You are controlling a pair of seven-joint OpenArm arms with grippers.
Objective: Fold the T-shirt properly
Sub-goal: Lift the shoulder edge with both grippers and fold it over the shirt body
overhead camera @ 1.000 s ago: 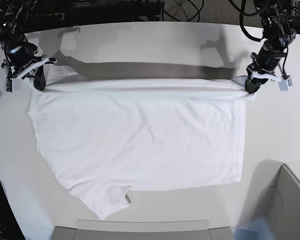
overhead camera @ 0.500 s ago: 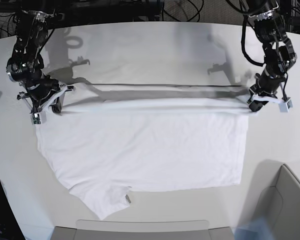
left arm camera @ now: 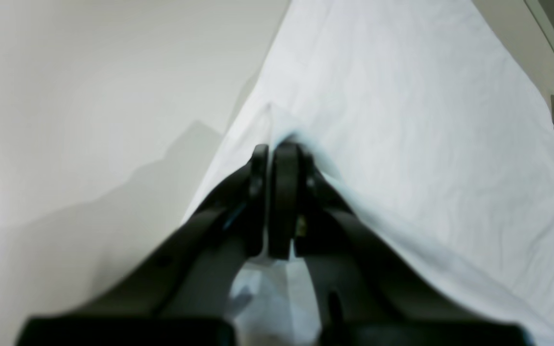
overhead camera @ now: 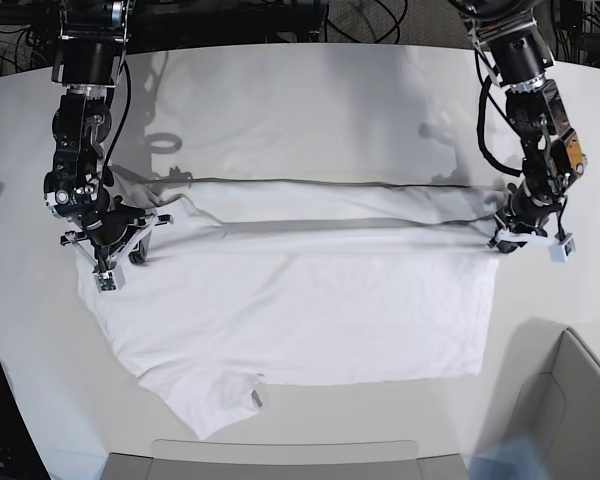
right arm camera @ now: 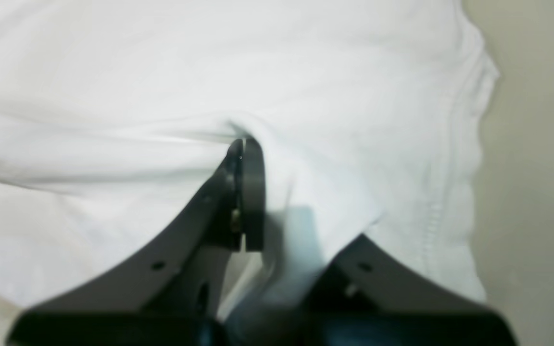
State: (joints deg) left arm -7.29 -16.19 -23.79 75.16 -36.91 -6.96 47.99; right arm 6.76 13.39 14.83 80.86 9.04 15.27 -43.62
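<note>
You had the white T-shirt (overhead camera: pixel 290 300) spread across the middle of the worktop (overhead camera: pixel 310 100), its far edge lifted into a taut fold strung between your two arms. Your left pincer (overhead camera: pixel 512 228), at the right of the base view, was clenched on the shirt's edge, and the wrist view showed its jaws pressed together with cloth pinched in. Your right pincer (overhead camera: pixel 117 243), at the left, likewise gripped bunched fabric. The small grey tag (overhead camera: pixel 256 399) lay near the bottom edge.
</note>
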